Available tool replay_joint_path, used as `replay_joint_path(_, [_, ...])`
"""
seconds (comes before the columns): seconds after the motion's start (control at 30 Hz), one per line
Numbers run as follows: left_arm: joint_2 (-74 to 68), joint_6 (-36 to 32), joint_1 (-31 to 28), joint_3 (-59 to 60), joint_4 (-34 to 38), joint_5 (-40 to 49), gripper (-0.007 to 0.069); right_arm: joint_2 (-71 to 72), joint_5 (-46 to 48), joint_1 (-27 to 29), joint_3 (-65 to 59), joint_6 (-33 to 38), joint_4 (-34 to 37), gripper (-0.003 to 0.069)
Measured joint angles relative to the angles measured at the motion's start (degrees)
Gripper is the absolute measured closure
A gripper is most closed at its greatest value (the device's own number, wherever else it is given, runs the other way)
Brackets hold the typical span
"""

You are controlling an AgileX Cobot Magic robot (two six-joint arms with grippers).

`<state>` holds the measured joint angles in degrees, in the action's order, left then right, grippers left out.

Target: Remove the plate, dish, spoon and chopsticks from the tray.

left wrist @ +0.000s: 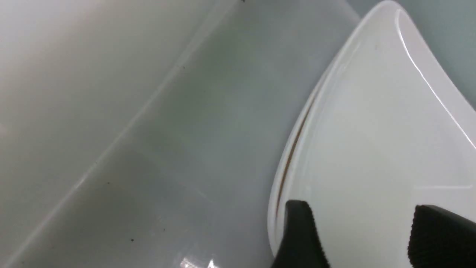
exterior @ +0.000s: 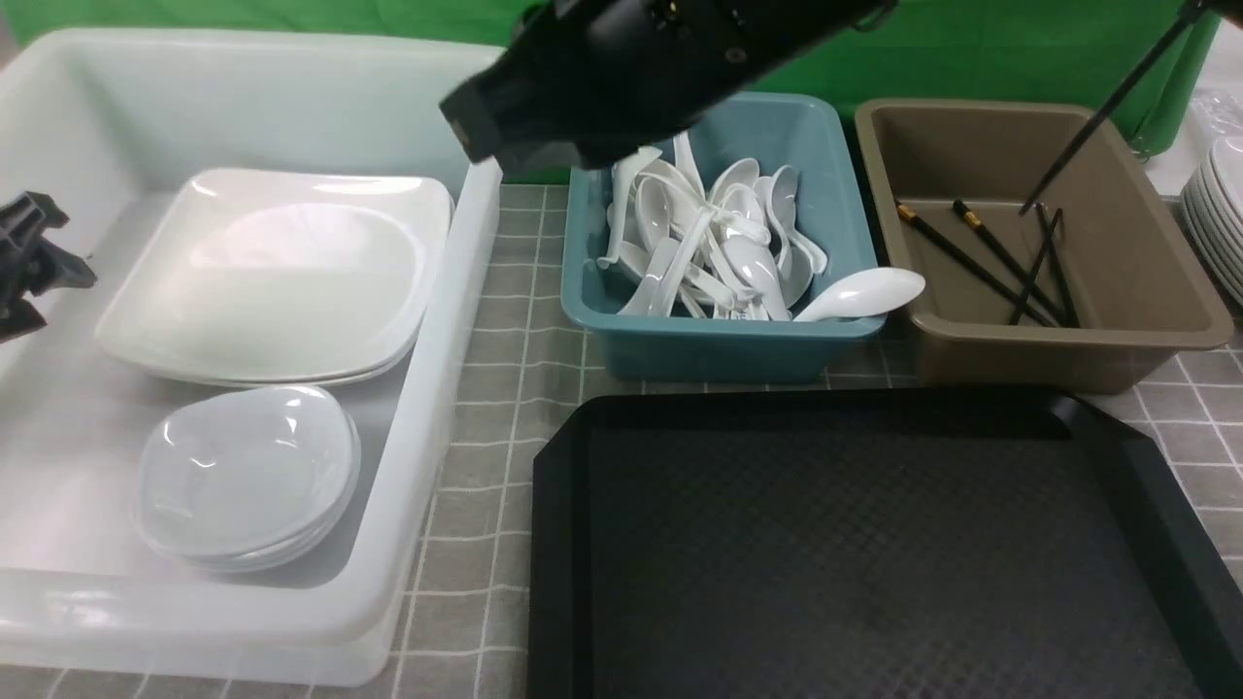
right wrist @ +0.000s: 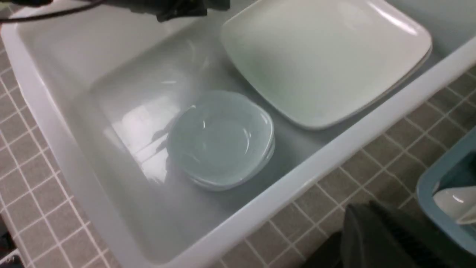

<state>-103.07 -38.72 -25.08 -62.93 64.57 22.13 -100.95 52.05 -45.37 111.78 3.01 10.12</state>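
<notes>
**Nearly there: plate lies in the tub, tray bare**

Here, at the left edge of the front view, the left gripper (left wrist: 362,216) hangs over the white tub (exterior: 456,320). Its 2 fingers (left wrist: 301,234) are spread wide with nothing between them, and the wrist camera shows only the plate's pale surface in the gap.

The plate (exterior: 282,272) lies flat in the upper left of the frame, on top of what looks like another of its kind. It is large, glossy and white, squarish with rounded corners. Its shallow raised rim catches the light. A thin dark line under its edge in the left wrist view seems to be the seam with the plate below.

The step in hand appears to be letting go of the plate and getting clear. Done well, that calls for a straight lift with the fingers wide until they are above the rim, then a retreat over the tub wall. A sideways pull could catch the edge and skid the smooth plate off its stack.

The black tray (exterior: 874,544) fills the lower right and carries nothing. Below the plate in the frame, small dishes (exterior: 248,481) sit stacked in the same tub.

At upper centre, 1 spoon (exterior: 864,291) rests across the rim of the teal tub (exterior: 719,345), its bowl hanging outside, beside a heap of others. The chopsticks (exterior: 981,257) lie in the brown tub (exterior: 1068,359) at upper right.

The right gripper (right wrist: 375,238), at the lower right of its own wrist view, is closed above the checked cloth (exterior: 515,320), with nothing seen in it.
</notes>
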Motion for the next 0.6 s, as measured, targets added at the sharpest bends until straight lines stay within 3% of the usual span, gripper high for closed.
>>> replay_joint_path(0.2, [0.68,-0.07,0.05,-0.23,-0.64,3.98,0.021,0.31,5.55,0.0,0.08,-0.66,-1.61,0.0629])
replay_joint_path(0.3, [2.06,-0.19,0.73,-1.58,-1.06,7.96,0.0285,1.29,6.45,0.0,0.28,-1.18,-4.11,0.0629])
replay_joint_path(0.37, [5.52,-1.25,3.53,-4.85,-1.32,12.74,0.0444,3.72,7.38,0.0,0.53,-2.64,-7.85,0.0629])
replay_joint_path(0.47, [9.52,-3.11,7.5,-8.08,-2.54,16.67,0.0563,6.62,8.24,0.0,0.54,-6.0,-11.57,0.0629])
replay_joint_path(0.6, [19.22,-4.2,18.6,-12.45,-6.27,21.87,0.062,13.43,9.66,0.0,0.59,-9.58,-17.44,0.0629])
